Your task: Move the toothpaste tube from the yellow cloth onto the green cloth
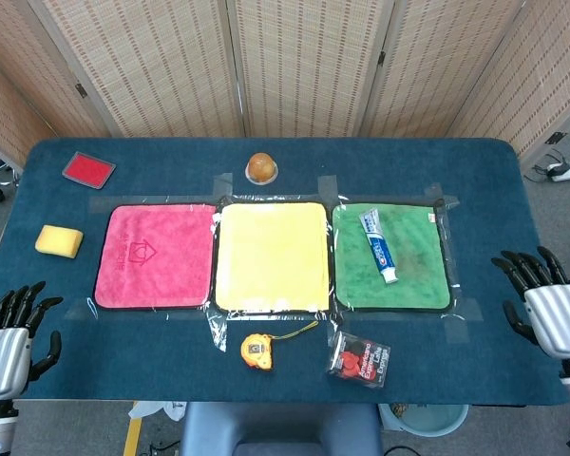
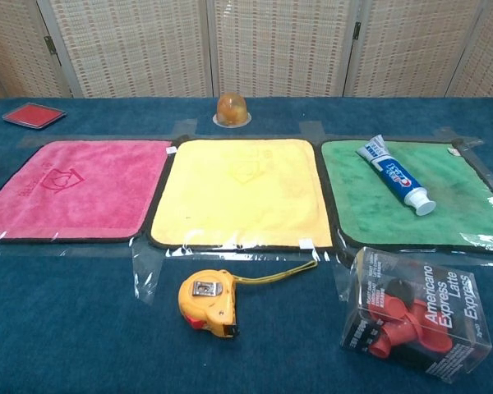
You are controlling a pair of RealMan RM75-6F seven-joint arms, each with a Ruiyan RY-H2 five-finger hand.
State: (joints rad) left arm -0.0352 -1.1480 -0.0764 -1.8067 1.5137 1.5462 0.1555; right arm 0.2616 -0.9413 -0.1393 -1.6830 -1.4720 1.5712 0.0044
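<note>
The blue and white toothpaste tube (image 1: 379,246) (image 2: 396,175) lies on the green cloth (image 1: 413,266) (image 2: 444,205), cap toward the front edge. The yellow cloth (image 1: 272,256) (image 2: 242,190) beside it has nothing on it. My right hand (image 1: 547,306) hovers at the table's right front edge, far from the tube, fingers spread and holding nothing. At the left front corner my left hand (image 1: 9,342) shows with its fingers apart, also holding nothing. Neither hand appears in the chest view.
A pink cloth (image 1: 155,255) lies left of the yellow one. An orange dome (image 1: 259,167) stands behind the cloths. A yellow tape measure (image 1: 257,350) and a boxed red item (image 1: 360,359) lie in front. A yellow sponge (image 1: 59,240) and red pad (image 1: 88,169) sit at left.
</note>
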